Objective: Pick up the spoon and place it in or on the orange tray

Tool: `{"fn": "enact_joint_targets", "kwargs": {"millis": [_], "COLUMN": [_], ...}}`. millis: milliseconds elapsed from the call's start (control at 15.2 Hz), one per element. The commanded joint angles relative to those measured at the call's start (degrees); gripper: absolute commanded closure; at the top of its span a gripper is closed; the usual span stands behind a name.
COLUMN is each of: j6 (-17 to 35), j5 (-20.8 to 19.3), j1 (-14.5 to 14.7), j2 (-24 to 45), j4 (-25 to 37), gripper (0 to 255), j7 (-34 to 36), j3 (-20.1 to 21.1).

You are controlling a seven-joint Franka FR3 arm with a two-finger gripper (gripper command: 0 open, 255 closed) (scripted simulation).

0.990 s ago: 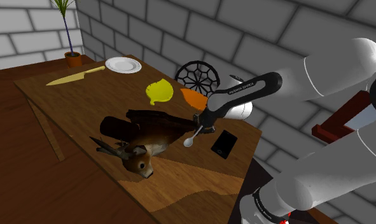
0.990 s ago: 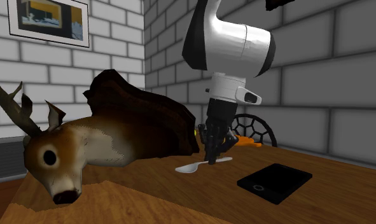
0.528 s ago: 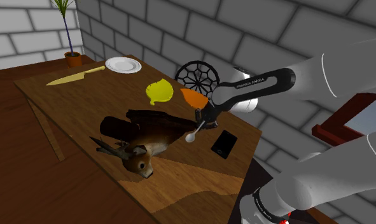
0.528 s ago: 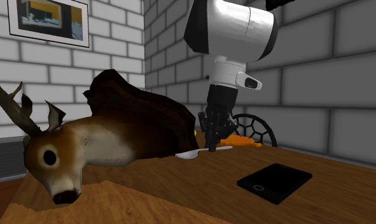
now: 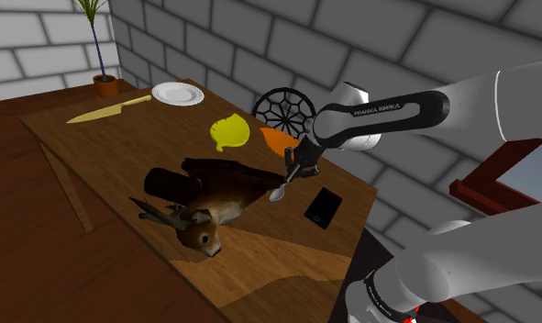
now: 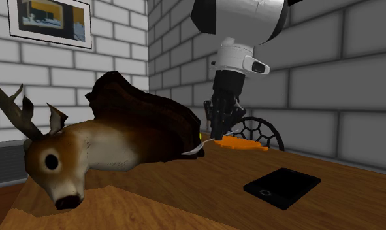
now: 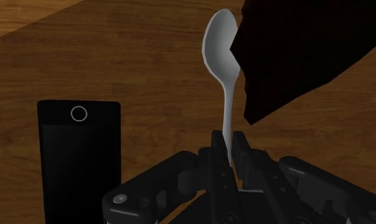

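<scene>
My black gripper (image 5: 293,173) (image 6: 217,135) (image 7: 227,156) is shut on the handle of a pale grey spoon (image 7: 222,60). The spoon (image 5: 279,192) (image 6: 195,151) hangs clear of the wooden table, bowl end tilted down toward the mounted deer head (image 5: 202,198). The orange tray (image 5: 278,139) (image 6: 245,142) lies flat on the table just behind the gripper, in front of a round black wire piece (image 5: 284,110). In the wrist view the spoon's bowl reaches out past the fingers, partly behind the deer mount's dark plaque (image 7: 301,51).
A black phone (image 5: 323,206) (image 6: 281,187) (image 7: 77,156) lies beside the gripper. The deer head (image 6: 80,153) takes up the table's middle. A yellow leaf-shaped dish (image 5: 230,132), white plate (image 5: 177,93), yellow knife (image 5: 108,110) and potted plant (image 5: 103,81) sit farther along. A brick wall backs the table.
The gripper has risen with the spoon, lifting it off the table, and has drifted toward the orange tray. The arm's forearm has swung higher.
</scene>
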Motion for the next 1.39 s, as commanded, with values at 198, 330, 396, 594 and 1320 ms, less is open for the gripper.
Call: {"fn": "enact_joint_targets", "kwargs": {"millis": [198, 330, 396, 594, 1320], "j6": [-2.5, -3.0, -3.3, -4.5, -12.6], "j5": [-1.6, -2.5, -2.9, -4.0, -5.8], "j1": [-1.5, -2.7, -3.2, -4.6, -9.0], "j2": [2.0, 5.5, 7.2, 12.4, 32.0], "j4": [4.3, 7.9, 9.8, 15.8, 41.9], "gripper": [255, 255, 255, 255, 255], "j7": [-1.0, -2.6, -3.4, -5.4, -11.3], "j3": [-1.4, -2.7, -3.3, -4.9, -9.0]}}
